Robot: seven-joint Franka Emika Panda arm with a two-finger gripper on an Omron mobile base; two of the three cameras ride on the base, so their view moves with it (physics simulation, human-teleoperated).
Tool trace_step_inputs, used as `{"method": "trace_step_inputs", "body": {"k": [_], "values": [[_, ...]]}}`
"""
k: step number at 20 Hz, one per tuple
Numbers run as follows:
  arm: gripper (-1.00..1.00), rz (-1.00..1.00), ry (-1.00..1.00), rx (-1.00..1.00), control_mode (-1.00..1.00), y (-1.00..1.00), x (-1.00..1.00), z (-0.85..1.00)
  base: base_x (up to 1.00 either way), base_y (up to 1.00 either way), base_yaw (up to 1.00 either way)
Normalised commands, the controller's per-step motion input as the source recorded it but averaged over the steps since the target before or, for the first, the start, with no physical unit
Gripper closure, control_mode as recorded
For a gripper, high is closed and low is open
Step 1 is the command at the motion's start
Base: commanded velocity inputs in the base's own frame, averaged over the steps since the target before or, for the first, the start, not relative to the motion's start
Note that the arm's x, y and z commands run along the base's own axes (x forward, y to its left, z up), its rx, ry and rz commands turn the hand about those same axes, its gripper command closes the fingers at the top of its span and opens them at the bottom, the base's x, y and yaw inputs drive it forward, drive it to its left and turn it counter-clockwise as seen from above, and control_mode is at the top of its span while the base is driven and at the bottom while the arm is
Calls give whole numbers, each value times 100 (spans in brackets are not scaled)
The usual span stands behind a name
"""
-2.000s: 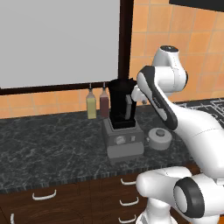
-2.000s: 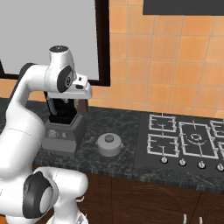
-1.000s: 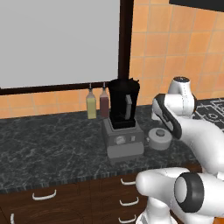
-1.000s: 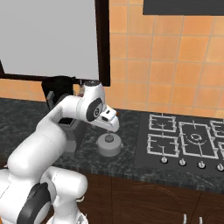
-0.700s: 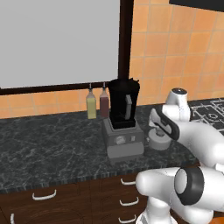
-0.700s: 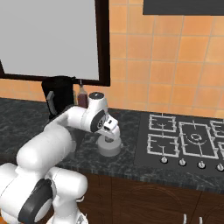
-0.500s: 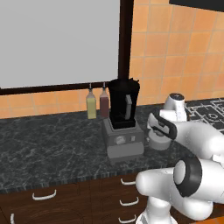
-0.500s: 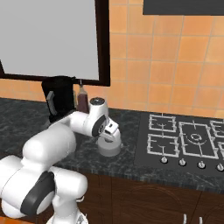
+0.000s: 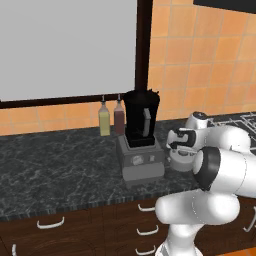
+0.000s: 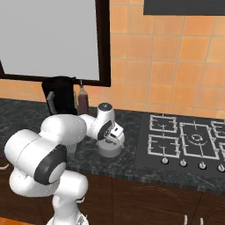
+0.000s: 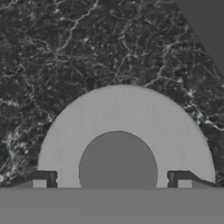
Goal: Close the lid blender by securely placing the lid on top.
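Observation:
The blender (image 9: 142, 125) stands on the dark counter, a black jar with a side handle on a grey base (image 9: 143, 163) with dials, its mouth uncovered. The same jar (image 10: 60, 100) rises behind my arm in the right base view. To its right the light-grey lid (image 9: 181, 160) (image 10: 110, 148) lies flat on the counter. My gripper (image 9: 180, 148) (image 10: 114, 138) hangs low right above it. In the hand view the lid (image 11: 124, 116) looms close, and my open gripper (image 11: 111, 181) has a fingertip (image 11: 44, 180) on each side of the raised knob (image 11: 118, 164), with gaps between.
A yellowish bottle (image 9: 104, 123) and a dark-red bottle (image 9: 119, 119) stand behind the blender against the wall. A gas hob (image 10: 189, 141) lies right of the lid. The counter's front edge (image 9: 65, 212) runs above drawers.
The arm has swung from beside the blender jar down and right to the lid. The hand now sits low just above it. Blender and lid have not moved.

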Motion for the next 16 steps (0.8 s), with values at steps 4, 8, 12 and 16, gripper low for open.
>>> {"method": "trace_step_inputs", "body": {"k": [4,8,12,16], "values": [[-100,0,5,0,-100,0,48,-14,0,0,0],[100,0,5,0,-100,0,-6,-48,0,0,0],[100,0,7,0,-100,2,-63,-66,0,0,0],[100,0,4,0,-100,4,-76,-49,0,0,0]]}}
